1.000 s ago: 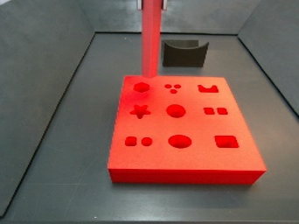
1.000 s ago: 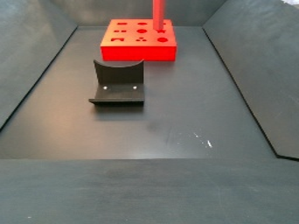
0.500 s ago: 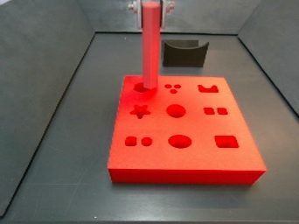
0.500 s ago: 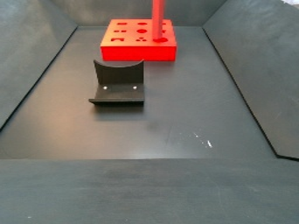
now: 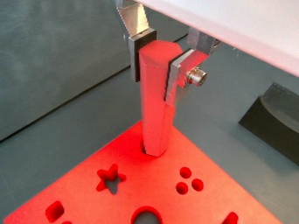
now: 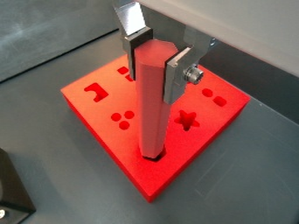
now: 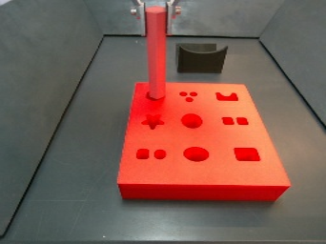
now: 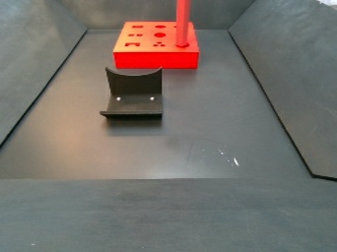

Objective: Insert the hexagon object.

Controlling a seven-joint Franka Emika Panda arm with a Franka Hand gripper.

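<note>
The insertion itself was the step in hand. The pincer (image 5: 162,54) stood above the red block (image 7: 204,143), which lay near a far end of the worktop (image 8: 198,148), and it was clenched on the upper end of the hexagon object (image 5: 156,101). In both wrist views the silver fingers (image 6: 179,74) pressed flat against opposite sides of the rod. The rod stood upright with its lower tip just over a hole at a corner of the block (image 6: 149,156), not yet in it. The fixture (image 8: 132,94) stood apart from the block, nearer mid-worktop. By my judgement the next move called for a straight downward push, the rod kept plumb so its flats would not bind, then release once seated.
</note>
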